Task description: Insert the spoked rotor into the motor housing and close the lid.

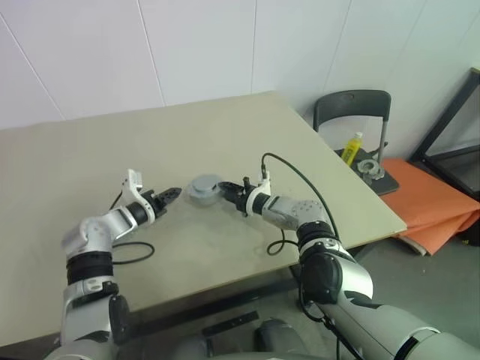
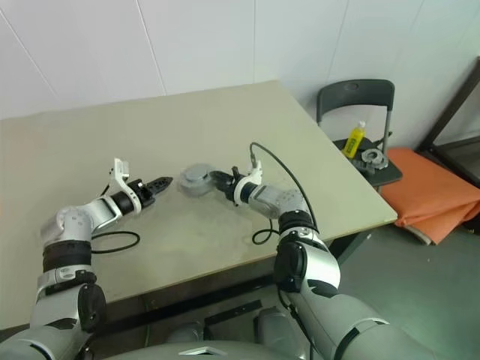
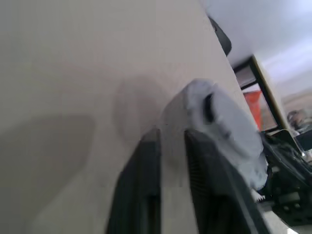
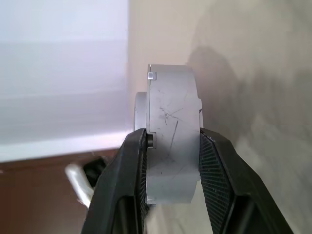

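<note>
A grey round case, the motor housing [image 1: 202, 189], is held just above the table [image 1: 90, 157] near its middle. My right gripper [image 1: 225, 190] is shut on its rim from the right; edge-on, the housing [image 4: 173, 107] sits clamped between both black pads [image 4: 214, 165]. The lid [image 3: 226, 124], a pale grey disc, lies flat against the housing's face. The spoked rotor is hidden. My left gripper [image 1: 174, 193] is a short way left of the housing, pointing at it and not touching; its fingers [image 3: 141, 165] stand a narrow gap apart with nothing between them.
Black cables [image 1: 139, 253] lie on the table by both arms. Beyond the table's right edge a dark folding chair [image 1: 352, 109] carries a yellow bottle [image 1: 351, 148] and grey metal parts [image 1: 370, 168]. An orange mat [image 1: 439, 206] lies on the floor.
</note>
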Available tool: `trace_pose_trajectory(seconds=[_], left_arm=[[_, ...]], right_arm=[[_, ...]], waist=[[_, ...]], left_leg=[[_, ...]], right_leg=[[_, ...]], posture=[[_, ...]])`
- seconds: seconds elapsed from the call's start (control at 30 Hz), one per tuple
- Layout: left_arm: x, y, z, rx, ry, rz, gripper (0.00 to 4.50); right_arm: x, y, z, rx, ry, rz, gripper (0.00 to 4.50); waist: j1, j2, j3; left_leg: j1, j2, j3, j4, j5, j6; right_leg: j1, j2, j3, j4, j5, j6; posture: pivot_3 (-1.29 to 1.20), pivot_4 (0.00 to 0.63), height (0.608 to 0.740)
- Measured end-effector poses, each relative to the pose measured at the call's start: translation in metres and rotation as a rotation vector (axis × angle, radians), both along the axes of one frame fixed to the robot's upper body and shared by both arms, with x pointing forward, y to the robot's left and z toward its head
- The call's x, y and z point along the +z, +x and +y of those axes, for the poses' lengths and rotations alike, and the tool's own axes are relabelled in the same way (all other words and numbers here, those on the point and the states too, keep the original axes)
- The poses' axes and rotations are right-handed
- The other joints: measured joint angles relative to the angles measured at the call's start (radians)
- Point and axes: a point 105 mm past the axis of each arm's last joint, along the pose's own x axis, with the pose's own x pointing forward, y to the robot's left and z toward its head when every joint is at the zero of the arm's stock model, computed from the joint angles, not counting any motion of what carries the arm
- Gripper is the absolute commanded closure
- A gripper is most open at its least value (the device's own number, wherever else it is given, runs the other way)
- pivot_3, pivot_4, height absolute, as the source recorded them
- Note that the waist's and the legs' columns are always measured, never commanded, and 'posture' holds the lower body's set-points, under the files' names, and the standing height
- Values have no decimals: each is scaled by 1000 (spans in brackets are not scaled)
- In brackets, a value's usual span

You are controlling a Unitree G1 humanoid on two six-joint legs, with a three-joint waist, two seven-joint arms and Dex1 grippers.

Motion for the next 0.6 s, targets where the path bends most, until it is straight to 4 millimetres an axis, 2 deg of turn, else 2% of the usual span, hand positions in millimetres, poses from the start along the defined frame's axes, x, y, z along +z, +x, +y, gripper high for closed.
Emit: trace_pose_trajectory(seconds=[0.17,0.3,0.6], left_arm=[[10,0,10,96,-124,0,1310],[17,3,3,114,-237,-3,18],[34,7,-28,26,-404,26,18]], right_arm=[[8,4,0,-23,42,-42,3303],[11,4,2,-16,53,-58,3303],[12,3,4,-5,52,-66,3303]], waist=[[2,-1,1],[3,-1,1],[1,-1,1]], left_leg=[[0,0,0,0,0,0],[-1,-1,0,0,0,0],[-1,-2,-1,0,0,0]], right_leg=[[1,0,-1,-1,0,0],[1,-1,-1,-3,1,-1],[1,-1,-1,-3,1,-1]], posture=[[0,0,740],[0,0,740],[0,0,740]])
